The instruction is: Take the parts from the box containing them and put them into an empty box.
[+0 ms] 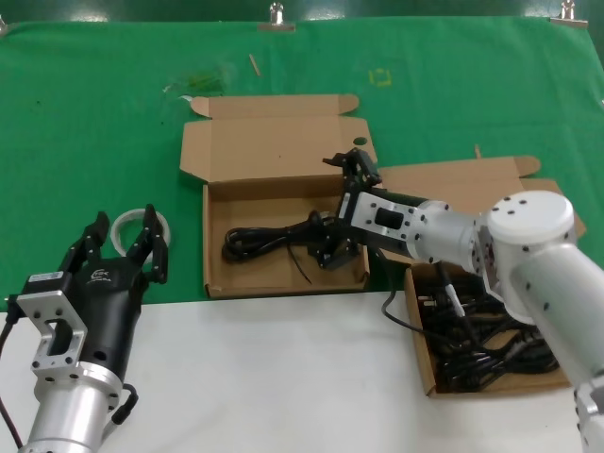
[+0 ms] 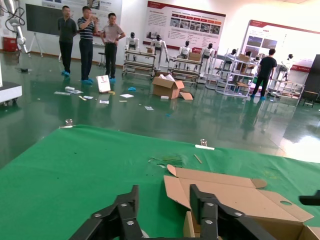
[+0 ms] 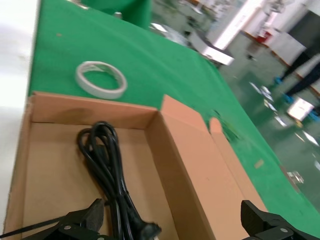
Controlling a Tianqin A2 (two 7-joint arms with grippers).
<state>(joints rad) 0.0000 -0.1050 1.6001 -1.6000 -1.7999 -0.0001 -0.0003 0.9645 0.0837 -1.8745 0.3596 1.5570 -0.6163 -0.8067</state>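
Note:
One coiled black power cord (image 1: 260, 243) lies in the middle cardboard box (image 1: 215, 274). It also shows in the right wrist view (image 3: 105, 160). My right gripper (image 1: 326, 243) hangs low over that box's right end, jaws wide open (image 3: 175, 222), with the cord's plug end between them and not gripped. The right cardboard box (image 1: 422, 363) holds several tangled black cords (image 1: 481, 349), partly hidden by my right arm. My left gripper (image 1: 123, 241) is open and empty (image 2: 165, 212) at the near left, apart from both boxes.
A whitish tape ring (image 1: 140, 226) lies on the green cloth by my left gripper and shows in the right wrist view (image 3: 100, 79). The middle box's lid (image 1: 274, 142) lies open toward the back. A white table surface (image 1: 283, 377) fills the front.

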